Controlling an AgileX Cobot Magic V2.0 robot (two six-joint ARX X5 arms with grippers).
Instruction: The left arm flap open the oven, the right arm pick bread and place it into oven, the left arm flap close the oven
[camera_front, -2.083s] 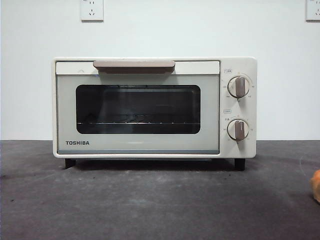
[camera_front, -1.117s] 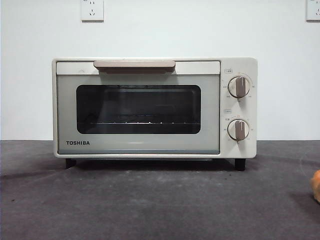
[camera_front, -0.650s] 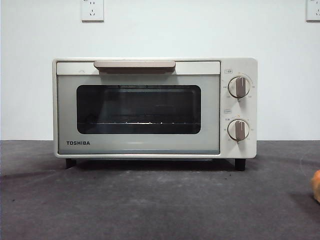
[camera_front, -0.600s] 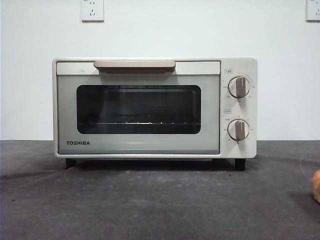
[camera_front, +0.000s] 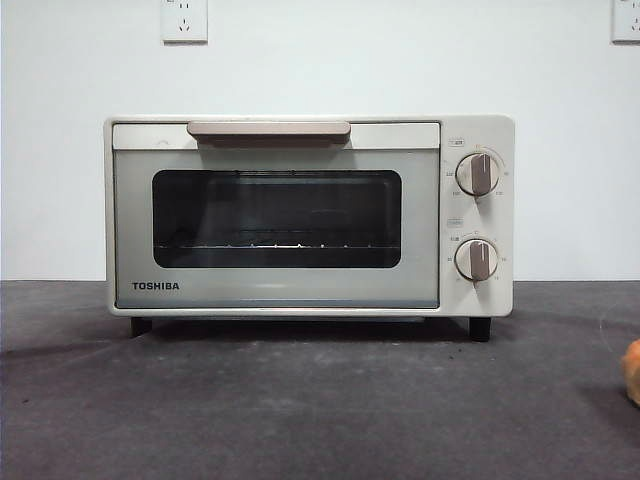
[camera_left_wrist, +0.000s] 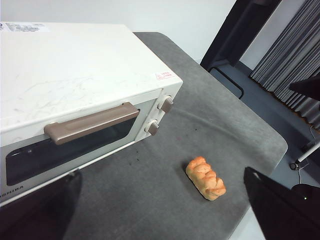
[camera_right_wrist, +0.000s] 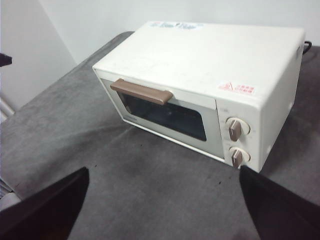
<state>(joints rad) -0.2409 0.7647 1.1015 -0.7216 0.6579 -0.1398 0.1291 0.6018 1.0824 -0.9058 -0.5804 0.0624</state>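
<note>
The cream-white TOSHIBA oven (camera_front: 300, 215) stands in the middle of the table with its door shut and its beige bar handle (camera_front: 268, 130) across the top. Through the dark window only the wire rack shows. The bread (camera_left_wrist: 205, 178), a small golden braided loaf, lies on the grey mat out in front of the oven's knob side; the front view catches only a sliver of the bread (camera_front: 632, 372) at its right edge. My left gripper (camera_left_wrist: 161, 175) hovers open, high above the handle (camera_left_wrist: 92, 123) and the loaf. My right gripper (camera_right_wrist: 163, 171) hangs open, well back from the oven (camera_right_wrist: 210, 75).
A grey mat (camera_front: 320, 400) covers the table, whose rounded edge (camera_left_wrist: 270, 150) runs just beyond the bread. A white wall with two sockets (camera_front: 184, 20) stands behind the oven. A black frame (camera_left_wrist: 235, 40) and curtains lie beyond the table.
</note>
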